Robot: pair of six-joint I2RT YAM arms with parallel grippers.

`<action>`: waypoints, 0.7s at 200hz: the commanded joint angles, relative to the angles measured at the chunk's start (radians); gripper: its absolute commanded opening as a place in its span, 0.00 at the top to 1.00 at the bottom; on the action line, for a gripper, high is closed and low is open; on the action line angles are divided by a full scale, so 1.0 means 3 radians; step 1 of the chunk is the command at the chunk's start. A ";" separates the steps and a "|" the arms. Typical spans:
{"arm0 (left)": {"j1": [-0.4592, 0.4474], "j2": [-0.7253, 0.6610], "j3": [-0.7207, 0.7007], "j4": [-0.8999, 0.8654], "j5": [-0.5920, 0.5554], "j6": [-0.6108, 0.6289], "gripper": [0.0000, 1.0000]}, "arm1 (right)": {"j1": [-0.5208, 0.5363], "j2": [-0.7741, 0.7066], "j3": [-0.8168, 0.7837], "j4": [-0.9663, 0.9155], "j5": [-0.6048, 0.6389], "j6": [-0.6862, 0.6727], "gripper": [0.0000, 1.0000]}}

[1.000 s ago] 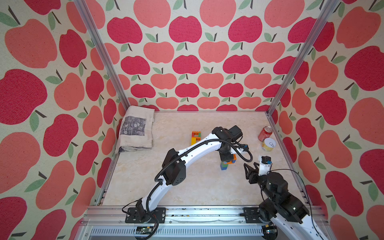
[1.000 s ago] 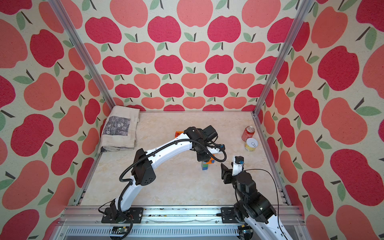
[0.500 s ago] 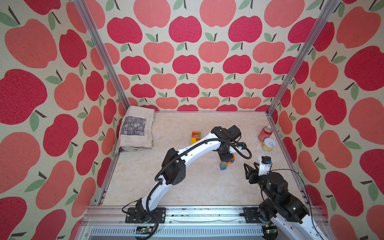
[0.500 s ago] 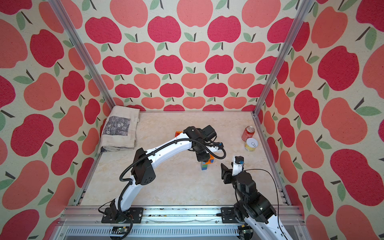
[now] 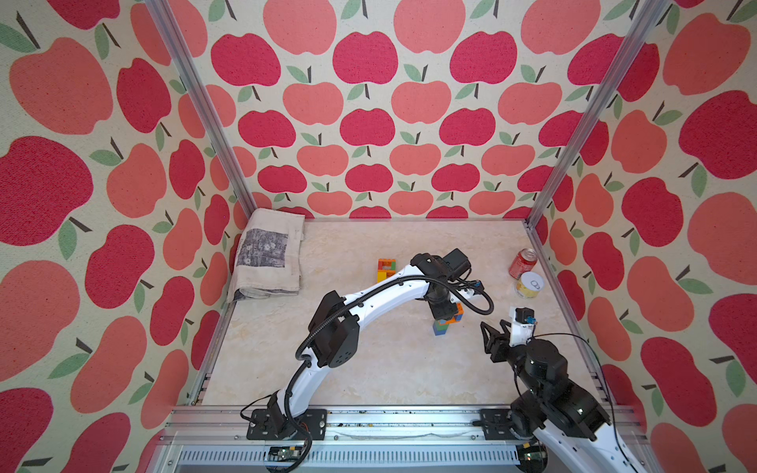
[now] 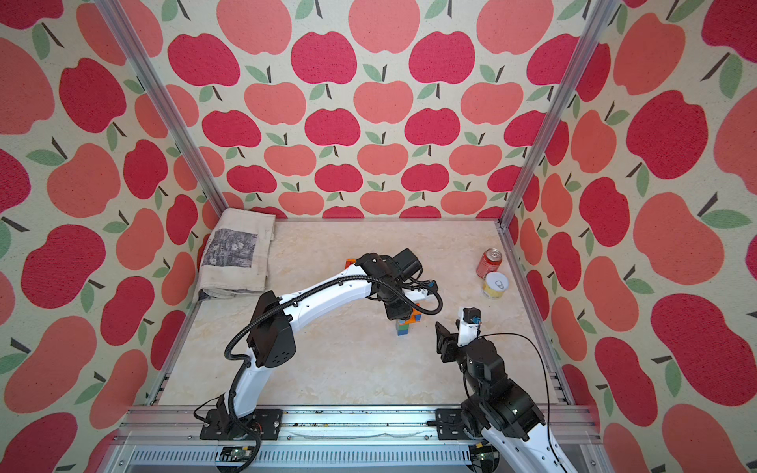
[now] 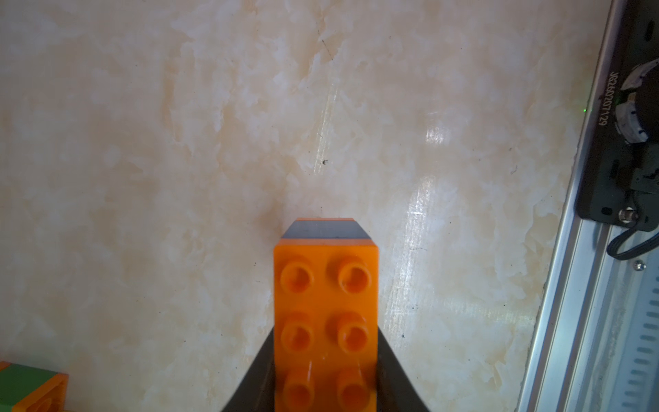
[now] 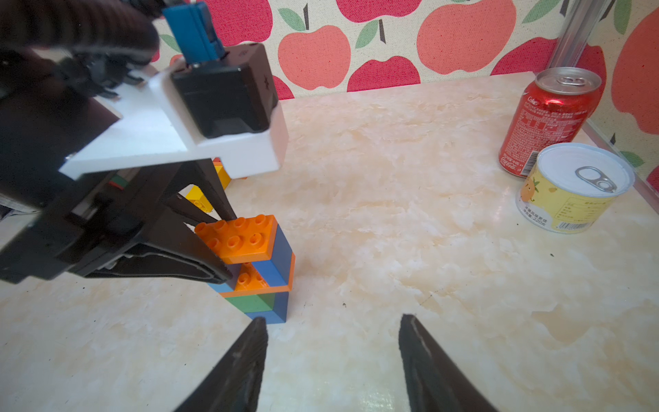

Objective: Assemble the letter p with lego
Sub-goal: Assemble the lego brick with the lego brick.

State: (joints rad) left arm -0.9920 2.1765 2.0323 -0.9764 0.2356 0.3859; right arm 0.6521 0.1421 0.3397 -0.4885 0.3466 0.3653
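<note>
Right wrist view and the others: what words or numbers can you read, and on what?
"Coke": red soda can.
"220": yellow tin, bottom label.
"JG260207129", roughly: black arm base, left wrist view.
Fine print on both cans: too small.

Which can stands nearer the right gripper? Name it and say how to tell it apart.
The short yellow tin with the pull-tab lid is nearer the right gripper; the taller red soda can stands behind it, farther away.
</note>
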 commanded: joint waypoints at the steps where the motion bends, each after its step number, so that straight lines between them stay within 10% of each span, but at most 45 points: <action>1: -0.0017 0.0103 -0.0782 0.0150 0.0205 -0.0256 0.74 | -0.0016 0.0005 0.0020 0.0016 -0.0035 0.0051 0.38; 140: -0.0027 -0.0226 -0.1602 0.0789 0.0196 -0.0268 0.75 | -0.0016 0.0658 0.0228 0.0332 -0.0493 -0.0046 0.29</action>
State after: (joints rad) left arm -0.9852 2.0178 1.6924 -0.6079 0.2794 0.3042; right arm 0.6521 0.3031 0.3603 -0.4370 0.2565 0.3679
